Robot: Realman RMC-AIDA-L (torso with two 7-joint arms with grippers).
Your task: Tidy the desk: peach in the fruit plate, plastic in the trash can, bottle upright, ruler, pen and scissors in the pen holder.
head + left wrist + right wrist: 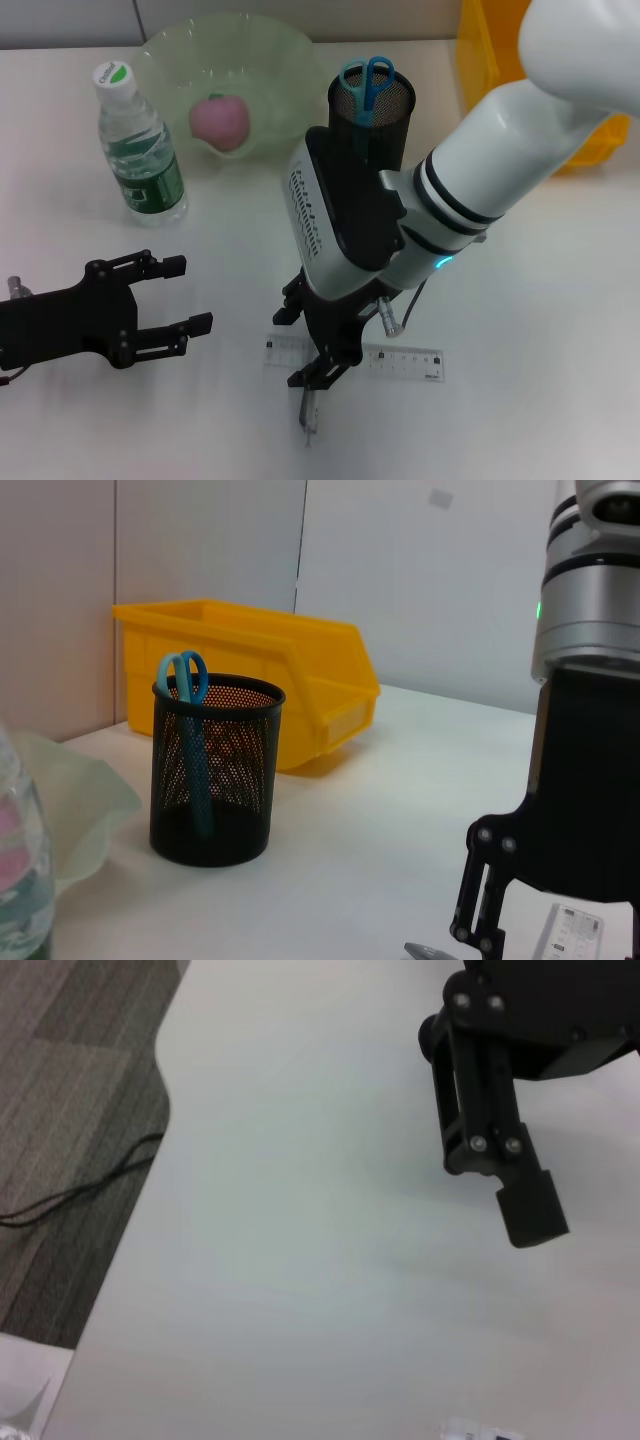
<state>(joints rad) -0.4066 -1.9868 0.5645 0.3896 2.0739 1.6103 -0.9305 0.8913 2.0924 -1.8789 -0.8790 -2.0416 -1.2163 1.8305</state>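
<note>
L gripper point(190, 297) sat parked low at the desk's left edge, black fingers spread, nothing in them. Behind it the bottle point(140, 145) stood upright already, clear ribbed plastic w/ green label and white cap. Next over, the peach point(220, 122) lay in the fruit plate point(290, 60), a pale wavy-rimmed translucent bowl. Mid-desk, R gripper point(322, 372) pointed down over the ruler point(405, 360), a flat clear strip w/ printed marks; a small grey pen point(308, 412) lay just beside its tips. Its jaws were open. Judged step in hand: picking up pen or ruler. Next move prob. needs a thin, low pinch off the flat desktop. Black mesh pen holder point(372, 112) already held blue-handled scissors point(368, 80). Yellow bin point(590, 140) far right.
</note>
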